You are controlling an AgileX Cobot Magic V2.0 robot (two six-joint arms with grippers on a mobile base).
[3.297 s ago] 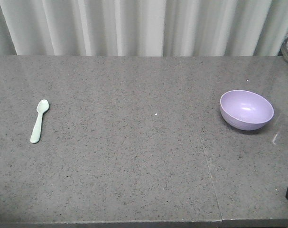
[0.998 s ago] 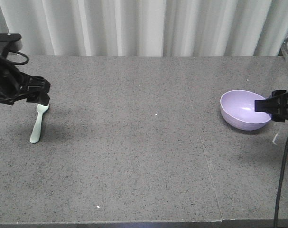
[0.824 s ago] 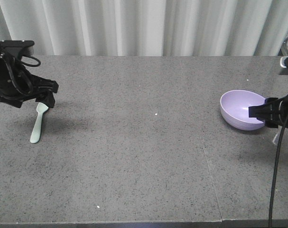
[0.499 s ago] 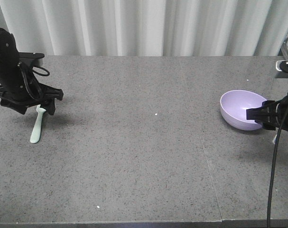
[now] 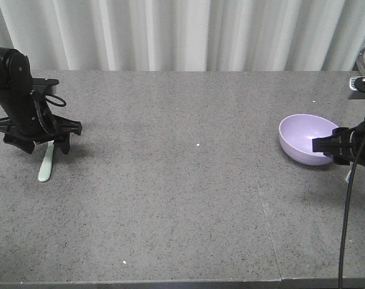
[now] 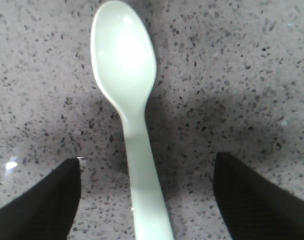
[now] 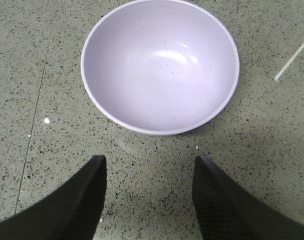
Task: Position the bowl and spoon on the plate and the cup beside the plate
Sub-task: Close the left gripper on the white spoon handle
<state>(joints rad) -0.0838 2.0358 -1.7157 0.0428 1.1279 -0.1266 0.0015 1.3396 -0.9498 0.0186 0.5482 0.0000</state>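
Front view: the left gripper (image 5: pixel 45 144), having swung in moments ago, is settling low over the spoon (image 5: pixel 45 167) at the table's (image 5: pixel 182 198) left end, while the right gripper (image 5: pixel 328 146) is holding still by the bowl (image 5: pixel 302 137). Left wrist view: the fingers (image 6: pixel 41 205) are standing wide, straddling the spoon's handle without gripping. Right wrist view: the fingers (image 7: pixel 76 200) are spread wide, just short of the bowl's rim. Both pickups are looking imminent; plate and cup are showing nowhere.
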